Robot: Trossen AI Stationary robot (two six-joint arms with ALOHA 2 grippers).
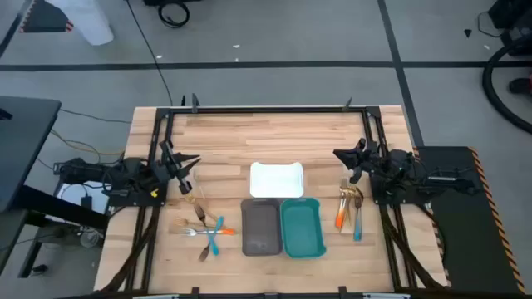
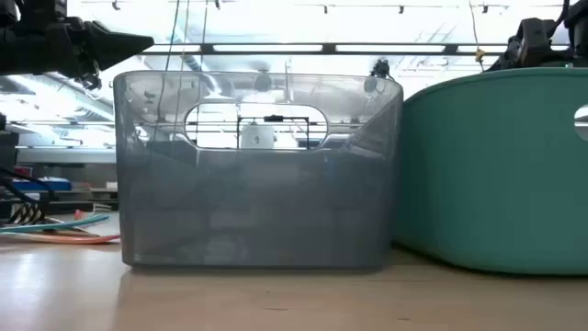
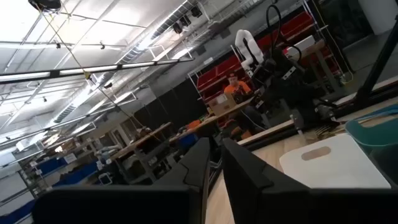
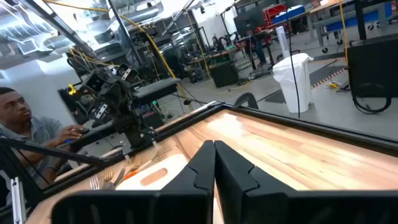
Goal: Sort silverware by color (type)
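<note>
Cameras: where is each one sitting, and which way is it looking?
High view: above the table, looking straight down; both arms show, left gripper and right gripper raised at the table's sides.
Low view: at tabletop height, facing the grey tray and teal tray up close; arm parts show at the top corners.
Left wrist view: on the left arm, looking past its fingers across to the right arm.
Right wrist view: on the right arm, looking past its shut fingers toward the left arm.
Shared: both wrist views and the high view show the white tray.
</note>
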